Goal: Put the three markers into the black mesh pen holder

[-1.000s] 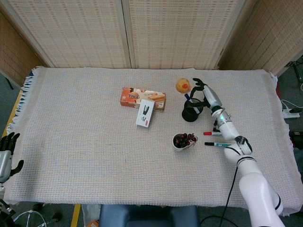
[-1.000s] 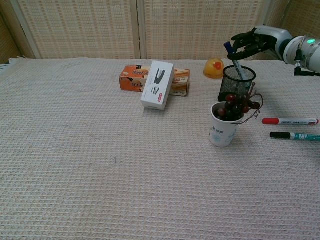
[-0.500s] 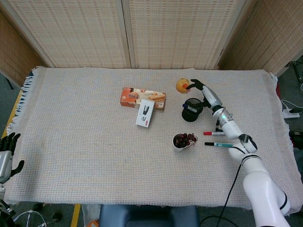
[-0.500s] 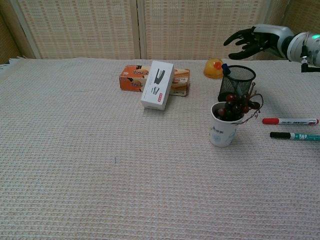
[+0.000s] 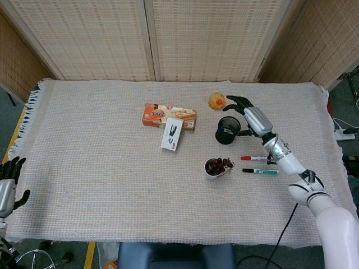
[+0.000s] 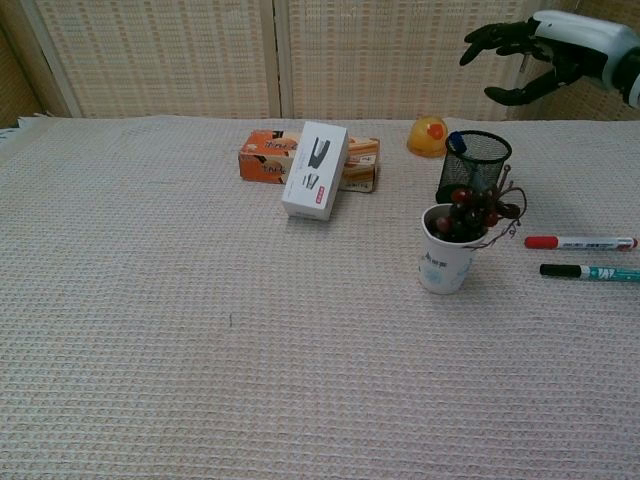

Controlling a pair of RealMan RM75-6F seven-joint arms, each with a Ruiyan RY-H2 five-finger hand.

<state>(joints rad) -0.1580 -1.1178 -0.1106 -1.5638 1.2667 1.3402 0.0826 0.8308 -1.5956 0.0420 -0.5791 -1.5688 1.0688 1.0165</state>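
Observation:
The black mesh pen holder stands right of centre with a blue-capped marker leaning inside it. A red-capped marker and a green marker with a black cap lie side by side on the cloth to its right. My right hand hovers above and to the right of the holder, fingers spread, holding nothing. My left hand hangs off the table's left edge, fingers apart and empty.
A white cup of dark cherries stands just in front of the holder. A yellow round toy sits behind it. An orange snack box with a white stapler box leaning on it lies mid-table.
My right hand let go of the blue-capped marker, which dropped into the holder. The hand then opened and rose up and to the right, away from the holder.

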